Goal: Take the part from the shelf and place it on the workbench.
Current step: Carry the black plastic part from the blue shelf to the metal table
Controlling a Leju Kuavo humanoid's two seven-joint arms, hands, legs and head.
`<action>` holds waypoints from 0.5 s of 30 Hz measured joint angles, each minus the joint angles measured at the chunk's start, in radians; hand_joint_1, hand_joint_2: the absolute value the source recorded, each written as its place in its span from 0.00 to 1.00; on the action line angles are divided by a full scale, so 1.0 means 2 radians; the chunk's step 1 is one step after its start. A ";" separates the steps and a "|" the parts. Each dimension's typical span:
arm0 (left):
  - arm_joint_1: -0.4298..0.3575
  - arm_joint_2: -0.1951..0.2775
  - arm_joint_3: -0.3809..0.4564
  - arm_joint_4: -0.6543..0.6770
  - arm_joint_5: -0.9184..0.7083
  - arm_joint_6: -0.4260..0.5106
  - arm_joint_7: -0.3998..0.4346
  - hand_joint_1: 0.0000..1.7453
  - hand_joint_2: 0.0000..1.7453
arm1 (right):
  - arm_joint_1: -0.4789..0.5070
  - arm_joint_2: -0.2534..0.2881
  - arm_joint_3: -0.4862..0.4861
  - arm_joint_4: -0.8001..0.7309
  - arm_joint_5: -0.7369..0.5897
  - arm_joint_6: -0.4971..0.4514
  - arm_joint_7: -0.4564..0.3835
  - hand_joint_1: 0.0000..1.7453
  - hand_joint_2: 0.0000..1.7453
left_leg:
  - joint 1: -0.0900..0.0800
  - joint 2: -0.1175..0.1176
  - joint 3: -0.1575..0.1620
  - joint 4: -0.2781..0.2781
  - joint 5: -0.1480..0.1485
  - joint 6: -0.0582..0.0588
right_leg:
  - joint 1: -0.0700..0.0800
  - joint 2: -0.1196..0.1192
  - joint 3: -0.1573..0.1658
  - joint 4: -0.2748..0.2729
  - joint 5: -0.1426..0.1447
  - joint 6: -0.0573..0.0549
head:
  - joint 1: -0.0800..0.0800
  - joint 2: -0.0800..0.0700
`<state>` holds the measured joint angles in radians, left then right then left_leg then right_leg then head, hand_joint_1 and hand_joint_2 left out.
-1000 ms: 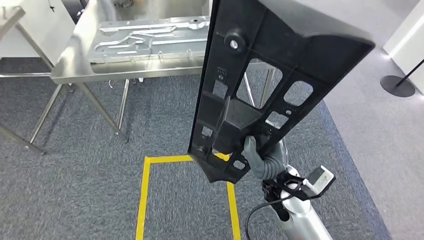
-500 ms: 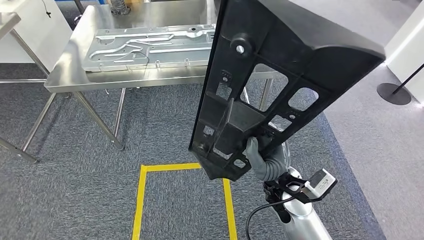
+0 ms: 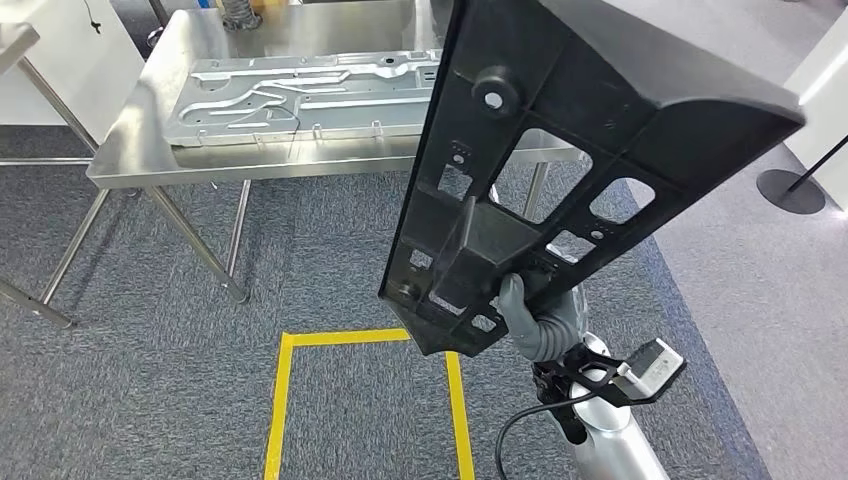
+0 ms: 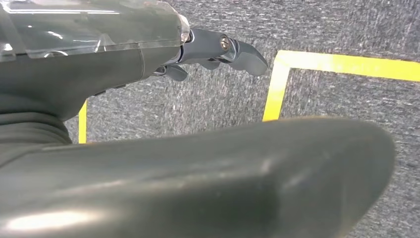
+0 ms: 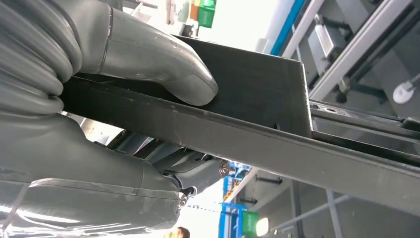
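The part is a long black plastic panel (image 3: 560,150) with several cut-outs, standing nearly upright in front of me. My right hand (image 3: 535,320) grips it by its lower end. In the right wrist view the thumb (image 5: 163,64) presses on one face of the black panel (image 5: 277,139) and darker fingers (image 5: 198,173) curl under it. The workbench is a steel table (image 3: 250,168) ahead and to the left. My left hand (image 4: 148,64) hangs over the grey carpet with nothing in it, its fingers (image 4: 237,49) apart.
A stamped silver metal sheet (image 3: 300,95) covers most of the workbench top. Yellow tape (image 3: 285,400) marks a square on the carpet at my feet. A second steel table's legs (image 3: 40,300) stand at the far left. A black stanchion base (image 3: 790,190) sits on the right.
The whole view has shifted: the workbench now lies slightly lower in the picture, so the camera has moved. The right hand still grips the panel, now slightly further right.
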<state>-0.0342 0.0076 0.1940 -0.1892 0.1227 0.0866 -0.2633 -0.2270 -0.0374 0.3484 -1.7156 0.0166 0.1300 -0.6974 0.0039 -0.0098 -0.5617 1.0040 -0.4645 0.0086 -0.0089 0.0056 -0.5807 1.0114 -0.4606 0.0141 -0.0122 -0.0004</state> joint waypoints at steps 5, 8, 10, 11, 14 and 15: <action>-0.001 -0.001 0.002 0.000 -0.001 0.000 0.000 0.00 0.00 | -0.001 0.000 -0.001 -0.001 -0.001 0.000 0.000 1.00 1.00 | 0.004 0.002 -0.018 0.045 -0.025 -0.014 | -0.002 -0.001 0.011 -0.009 -0.001 -0.014 | 0.000 0.000; 0.000 -0.001 0.002 0.000 -0.001 0.000 0.000 0.00 0.00 | -0.001 0.000 -0.001 -0.001 -0.001 0.000 0.000 1.00 1.00 | 0.005 0.002 -0.071 0.137 -0.056 -0.019 | -0.002 -0.002 0.017 -0.009 -0.007 -0.017 | 0.000 0.000; 0.001 -0.001 0.002 0.000 -0.002 -0.001 0.000 0.00 0.00 | 0.000 0.000 -0.001 -0.001 -0.001 -0.001 0.000 1.00 1.00 | 0.005 0.002 -0.077 0.132 -0.036 -0.018 | -0.002 -0.002 0.023 -0.009 -0.012 -0.016 | 0.000 0.000; 0.001 -0.001 0.002 0.000 -0.002 -0.001 0.000 0.00 0.00 | 0.000 0.000 -0.001 -0.001 -0.001 -0.001 0.000 1.00 1.00 | 0.005 0.002 -0.066 0.101 -0.015 -0.016 | -0.002 -0.002 0.028 -0.009 -0.015 -0.015 | 0.000 0.000; 0.000 -0.001 0.002 0.000 -0.004 -0.001 0.000 0.00 0.00 | -0.001 0.000 -0.001 -0.001 0.000 -0.001 0.000 1.00 1.00 | 0.002 0.002 -0.026 0.015 0.020 -0.008 | 0.000 -0.001 0.039 -0.010 -0.025 -0.007 | 0.000 0.000; 0.000 -0.001 0.002 0.000 -0.004 -0.001 0.000 0.00 0.00 | -0.001 0.000 -0.001 -0.001 0.000 -0.001 0.000 1.00 1.00 | 0.001 0.002 -0.021 0.006 0.018 -0.004 | 0.001 -0.001 0.041 -0.009 -0.026 -0.004 | 0.000 0.000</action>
<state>-0.0340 0.0065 0.1984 -0.1892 0.1143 0.0841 -0.2635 -0.2297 -0.0374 0.3457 -1.7168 0.0156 0.1279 -0.6973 0.0056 -0.0066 -0.6040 1.0164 -0.4288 0.0013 -0.0075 0.0028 -0.4992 0.9924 -0.5134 0.0061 -0.0121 -0.0004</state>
